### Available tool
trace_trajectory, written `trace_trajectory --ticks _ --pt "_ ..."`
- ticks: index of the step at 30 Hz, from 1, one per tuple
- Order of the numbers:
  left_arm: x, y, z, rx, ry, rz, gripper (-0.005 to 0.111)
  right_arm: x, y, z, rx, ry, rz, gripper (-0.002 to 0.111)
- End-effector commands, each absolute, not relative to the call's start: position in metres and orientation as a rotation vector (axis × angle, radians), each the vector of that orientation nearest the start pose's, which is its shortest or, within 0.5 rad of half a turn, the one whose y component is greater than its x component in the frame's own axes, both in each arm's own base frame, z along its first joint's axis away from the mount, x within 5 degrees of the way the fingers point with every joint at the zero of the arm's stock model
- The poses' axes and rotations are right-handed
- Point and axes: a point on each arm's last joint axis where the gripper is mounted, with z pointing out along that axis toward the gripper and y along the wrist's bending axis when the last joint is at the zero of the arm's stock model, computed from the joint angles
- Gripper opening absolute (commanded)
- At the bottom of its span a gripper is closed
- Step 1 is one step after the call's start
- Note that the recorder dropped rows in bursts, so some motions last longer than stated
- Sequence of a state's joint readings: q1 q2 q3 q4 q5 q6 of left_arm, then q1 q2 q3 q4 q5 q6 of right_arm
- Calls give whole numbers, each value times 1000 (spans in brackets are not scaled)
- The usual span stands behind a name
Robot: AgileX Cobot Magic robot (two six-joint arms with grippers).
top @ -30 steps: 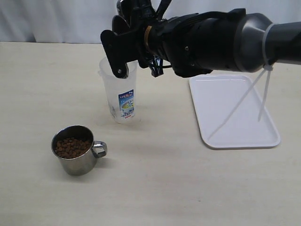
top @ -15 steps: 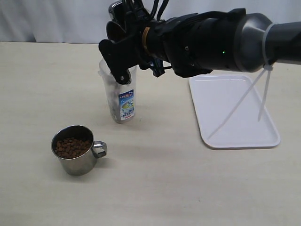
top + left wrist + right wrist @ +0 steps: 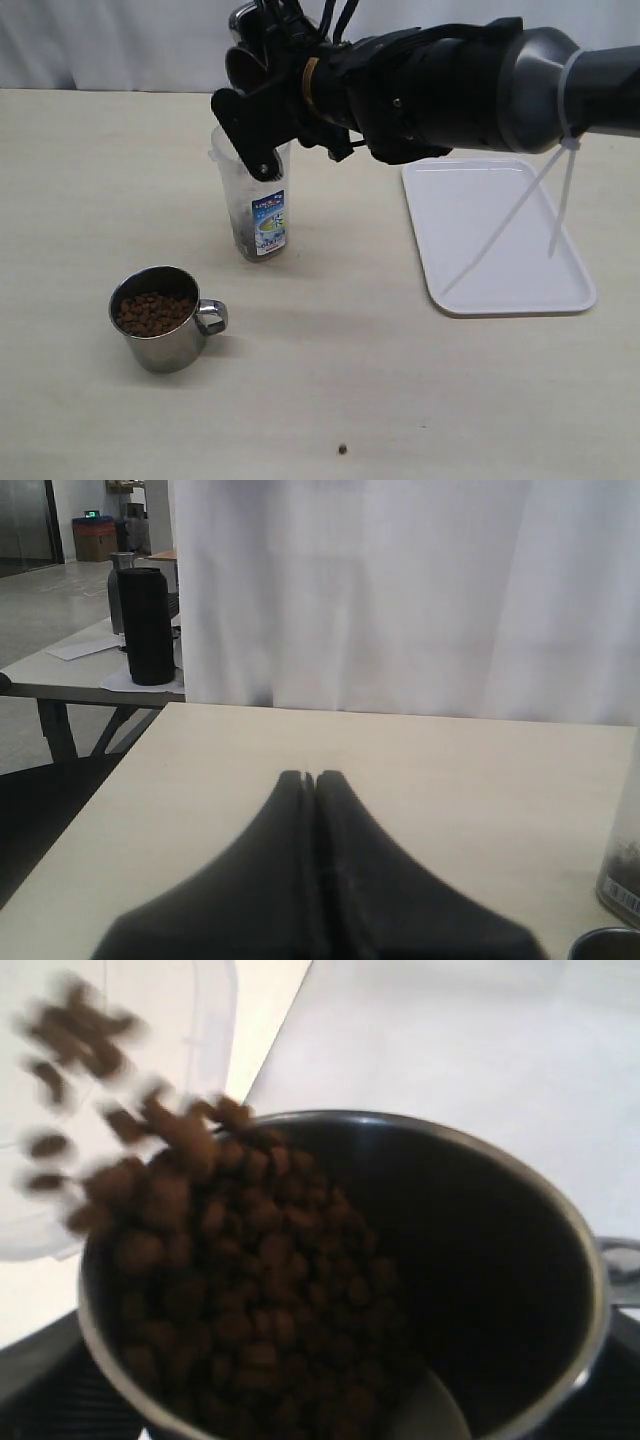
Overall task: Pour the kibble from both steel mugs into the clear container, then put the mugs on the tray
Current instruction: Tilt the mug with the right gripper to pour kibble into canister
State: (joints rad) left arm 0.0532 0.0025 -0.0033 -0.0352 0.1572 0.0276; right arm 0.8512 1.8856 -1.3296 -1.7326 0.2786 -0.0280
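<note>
One kibble (image 3: 342, 449) now lies on the table (image 3: 450, 400). Right gripper (image 3: 258, 105) pinches a mug (image 3: 480, 1240) tipped mouth-down over the container (image 3: 262, 215); left gripper (image 3: 312, 780) is pressed together.

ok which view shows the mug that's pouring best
The right wrist view: the tilted mug fills the frame, kibble spilling over its rim. The exterior view shows only a steel sliver behind the right gripper. The left wrist view does not show it.

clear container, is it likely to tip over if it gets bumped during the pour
Probably tippy: the clear container is tall and narrow on a small base. It looks like thin, light plastic, with only a little kibble low inside as ballast. On the smooth table it might slide before toppling.
</note>
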Motion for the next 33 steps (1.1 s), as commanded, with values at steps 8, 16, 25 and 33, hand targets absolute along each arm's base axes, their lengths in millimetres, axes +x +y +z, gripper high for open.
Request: trace_trajectory --ticks 8,16,25,33 --pt "56 2 200 -44 1627 19 0 308 313 254 -1996 613 -932 5" --pt "56 2 200 -44 1627 19 0 308 313 254 -2013 578 -954 5" --pt "56 2 200 -44 1627 19 0 309 314 259 -1998 573 -961 5" --pt "56 2 200 -41 1627 23 0 309 315 258 -2023 519 -987 5"
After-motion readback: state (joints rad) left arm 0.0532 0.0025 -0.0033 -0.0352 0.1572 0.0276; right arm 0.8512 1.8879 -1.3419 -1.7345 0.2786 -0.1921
